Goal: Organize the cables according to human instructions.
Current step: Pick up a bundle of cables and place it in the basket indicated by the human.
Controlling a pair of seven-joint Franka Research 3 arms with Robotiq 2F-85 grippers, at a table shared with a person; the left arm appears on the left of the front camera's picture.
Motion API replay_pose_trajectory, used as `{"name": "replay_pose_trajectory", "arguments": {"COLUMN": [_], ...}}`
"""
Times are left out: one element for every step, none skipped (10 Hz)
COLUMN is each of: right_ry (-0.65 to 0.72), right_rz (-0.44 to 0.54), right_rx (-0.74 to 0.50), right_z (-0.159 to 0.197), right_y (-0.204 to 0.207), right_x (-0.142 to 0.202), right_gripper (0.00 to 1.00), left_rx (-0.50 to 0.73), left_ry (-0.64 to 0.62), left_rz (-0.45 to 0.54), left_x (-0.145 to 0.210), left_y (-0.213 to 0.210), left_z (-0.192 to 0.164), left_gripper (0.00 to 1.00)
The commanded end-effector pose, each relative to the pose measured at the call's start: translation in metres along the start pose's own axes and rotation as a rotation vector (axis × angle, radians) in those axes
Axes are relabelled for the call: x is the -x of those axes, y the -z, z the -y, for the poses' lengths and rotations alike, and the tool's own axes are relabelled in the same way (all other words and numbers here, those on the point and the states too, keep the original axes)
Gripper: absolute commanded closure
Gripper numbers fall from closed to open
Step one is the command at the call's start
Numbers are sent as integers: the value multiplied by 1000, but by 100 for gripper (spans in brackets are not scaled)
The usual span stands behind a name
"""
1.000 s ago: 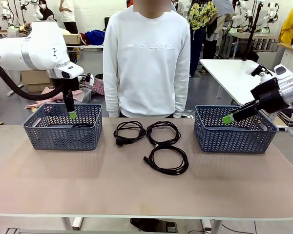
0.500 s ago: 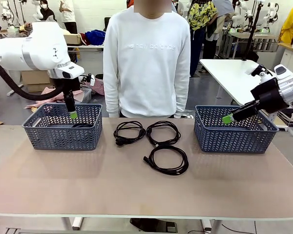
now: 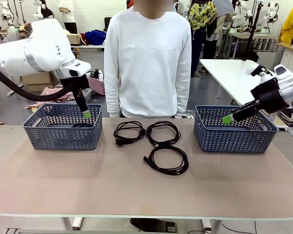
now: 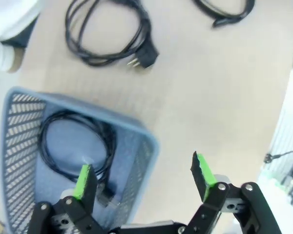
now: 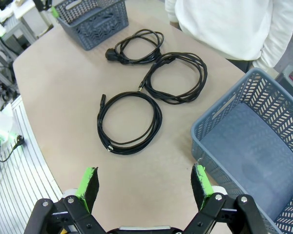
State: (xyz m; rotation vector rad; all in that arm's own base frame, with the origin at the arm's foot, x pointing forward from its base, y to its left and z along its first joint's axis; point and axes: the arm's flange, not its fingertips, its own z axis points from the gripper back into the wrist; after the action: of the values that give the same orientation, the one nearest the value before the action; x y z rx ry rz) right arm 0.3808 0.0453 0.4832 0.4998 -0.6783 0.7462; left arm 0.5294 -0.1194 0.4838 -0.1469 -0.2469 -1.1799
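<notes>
Black cables [image 3: 129, 132] [image 3: 163, 133] [image 3: 167, 160] [image 4: 106, 140], four: three on table [image 3: 88, 187] right of left basket [image 3: 62, 134], one inside it. Left gripper [image 4: 141, 168], right gripper [image 5: 144, 176] spread wide, empty.

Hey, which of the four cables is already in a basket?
The coil lying inside the left basket; the other three lie out on the table.

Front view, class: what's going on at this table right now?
A cable-sorting job is partway through. One cable lies coiled in the left basket, and three more cables lie on the table between the baskets. The left gripper hangs over the left basket, the right gripper over the right basket, both with fingers open and empty. A person stands at the far side.
</notes>
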Motion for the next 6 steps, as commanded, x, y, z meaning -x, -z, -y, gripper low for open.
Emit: {"name": "replay_pose_trajectory", "arguments": {"right_ry": [-21,-21,-21,-21,-21,-21], "right_rz": [21,21,21,21,21,21], "right_rx": [-14,-14,-14,-14,-14,-14], "right_z": [3,3,3,3,3,3], "right_y": [1,1,1,1,1,1], "right_x": [-2,-2,-2,-2,-2,-2], "right_gripper": [0,0,0,0,0,0], "left_rx": [4,16,20,26,36,36], "left_ry": [-26,-33,-32,-29,-18,-7], "left_rz": [54,68,68,73,81,82], "left_x": [10,11,12,14,16,17], "left_y": [8,13,19,28,38,46], "left_z": [44,61,77,90,105,116], "left_gripper": [0,0,0,0,0,0]}}
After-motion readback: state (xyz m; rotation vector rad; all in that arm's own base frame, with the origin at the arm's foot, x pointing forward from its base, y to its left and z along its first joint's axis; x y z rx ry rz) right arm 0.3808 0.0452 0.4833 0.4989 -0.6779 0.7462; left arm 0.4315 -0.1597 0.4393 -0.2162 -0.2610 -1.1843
